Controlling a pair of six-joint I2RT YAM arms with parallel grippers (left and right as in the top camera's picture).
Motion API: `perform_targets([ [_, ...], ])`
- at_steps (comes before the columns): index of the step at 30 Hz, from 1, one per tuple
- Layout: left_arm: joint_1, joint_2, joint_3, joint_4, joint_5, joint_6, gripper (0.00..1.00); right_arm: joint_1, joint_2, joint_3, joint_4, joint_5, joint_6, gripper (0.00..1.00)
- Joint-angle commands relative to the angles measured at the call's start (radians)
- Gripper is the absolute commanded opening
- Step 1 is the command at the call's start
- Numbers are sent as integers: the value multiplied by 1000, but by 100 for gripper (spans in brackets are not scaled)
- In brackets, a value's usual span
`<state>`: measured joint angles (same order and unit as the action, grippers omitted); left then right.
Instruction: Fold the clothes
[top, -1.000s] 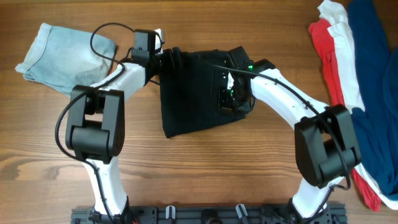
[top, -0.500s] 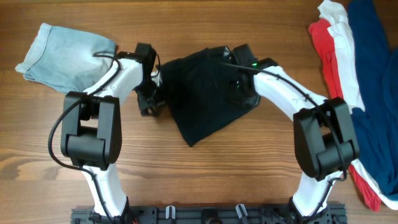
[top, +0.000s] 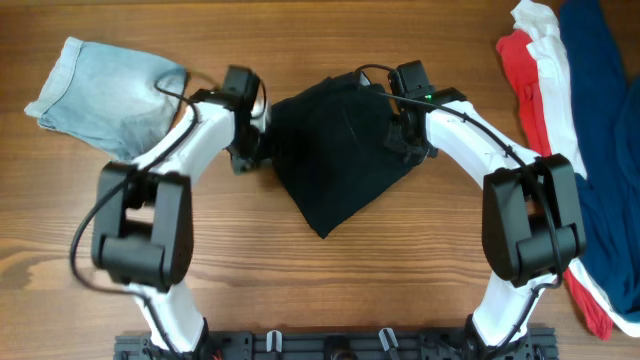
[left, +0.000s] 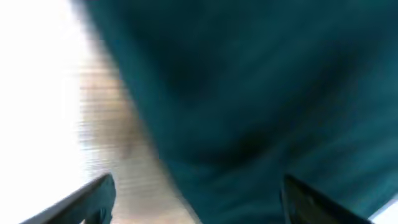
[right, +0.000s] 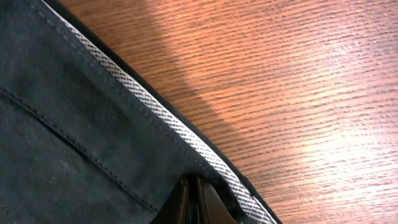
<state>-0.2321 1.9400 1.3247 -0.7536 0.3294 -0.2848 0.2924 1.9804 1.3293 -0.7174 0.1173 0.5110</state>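
**Overhead**
- Worktop: brown wood-grain worktop (top: 320, 290), one, with the grain running sideways.
- Task garment: black soft-fabric shorts (top: 340, 160), one. They lie flat mid-worktop between the arms, folded into a rough diamond with one corner toward the near edge.
- Arms: two, with white shells and black joints.
- Left gripper (top: 258, 142): at the left edge of the black soft-fabric shorts. The jaws cannot be read from above.
- Right gripper (top: 400, 135): over the upper right part of the shorts.
- Other shorts: light-blue denim shorts (top: 105, 90), one, rumpled, at the far left and apart from the black pair.
- Heap: red, white and navy cloth heap (top: 560, 110) at the right edge. It shows three colours, but the garment count cannot be told.

**Left wrist**
- Picture: heavily blurred.
- Fabric: the shorts (left: 249, 93) fill most of the view as a dark, teal-looking smear.
- Fingers (left: 93, 198): two dark shapes in the bottom corners, jaws spread wide.

**Right wrist**
- Fabric: the shorts (right: 74, 124) show a matte weave and lines of stitching.
- Waistband: pale grey speckled inner band (right: 168, 124), one narrow strip along the edge.
- Jaws: pressed together, pinching the shorts at that edge.
- Wood: glossy reddish grain.
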Motion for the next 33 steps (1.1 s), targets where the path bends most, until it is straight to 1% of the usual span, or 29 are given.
perform_targets([
  [1, 19, -148, 5, 193, -83, 76, 95, -4, 15, -2, -26, 43, -18, 5],
  [3, 23, -167, 5, 301, -120, 70, 96, -4, 12, -2, -37, 40, -18, 5],
  [6, 23, -154, 4, 460, -165, 69, 90, -4, -7, -2, -72, 32, -10, 4],
  [8, 23, -125, 4, 539, -166, 67, 89, -4, -36, -2, -101, 5, -8, 4],
  [11, 23, -69, 4, 591, -158, 11, 89, -4, -108, -1, -150, -7, 19, 4],
  [13, 23, -26, 4, 602, -121, -16, 88, -4, -166, -1, -169, -33, 23, 4],
  [17, 21, 44, 4, 613, -29, -15, 86, -4, -261, -1, -191, -147, 23, 4],
  [20, 18, 75, 4, 613, 6, -14, 86, -4, -307, -1, -220, -183, 27, 4],
  [25, 17, 82, 4, 602, 48, -11, 85, -4, -317, -1, -257, -198, 42, 4],
  [28, 17, 95, 4, 552, 56, -12, 80, -4, -317, -1, -265, -208, 56, 4],
  [33, 17, 146, 4, 471, 56, -7, 79, -4, -317, -1, -270, -224, 68, 4],
])
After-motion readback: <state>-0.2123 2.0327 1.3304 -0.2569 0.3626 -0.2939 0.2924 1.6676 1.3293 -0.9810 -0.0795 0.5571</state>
